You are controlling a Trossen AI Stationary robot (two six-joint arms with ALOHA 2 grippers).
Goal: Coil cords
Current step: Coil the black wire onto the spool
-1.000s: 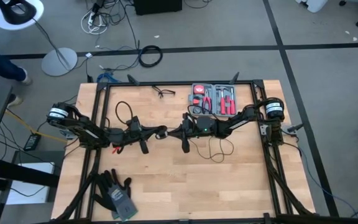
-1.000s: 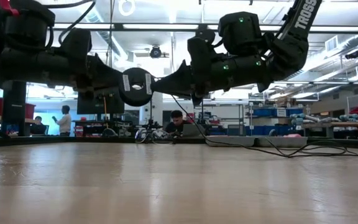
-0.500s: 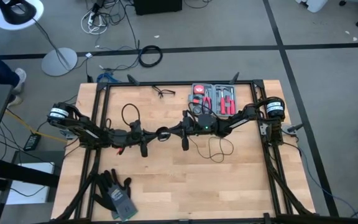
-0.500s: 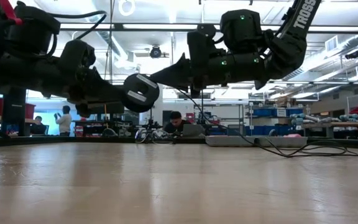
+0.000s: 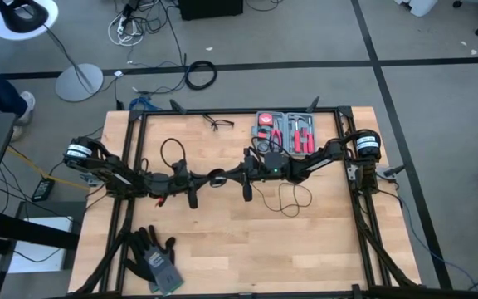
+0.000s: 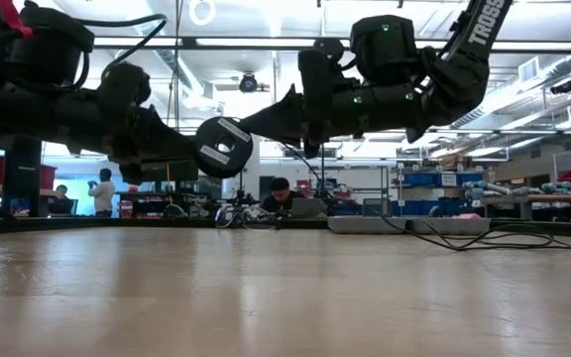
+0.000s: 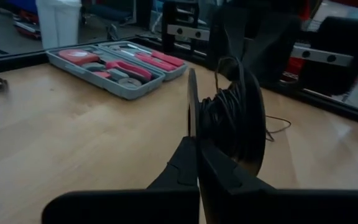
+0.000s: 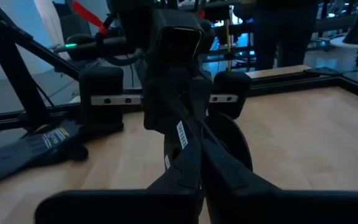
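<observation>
From above, the left hand (image 5: 207,178) and right hand (image 5: 229,176) meet mid-bench, the limp cord (image 5: 293,202) trailing; low down, the puck (image 6: 224,147) hangs light, pinched by the left; wrist views show the right pressed together, best pinching thin cable near the puck.

Robotics lab: wooden bench (image 5: 222,241), shelving with blue bins (image 6: 434,206) at right, seated person (image 6: 284,195) behind.
</observation>
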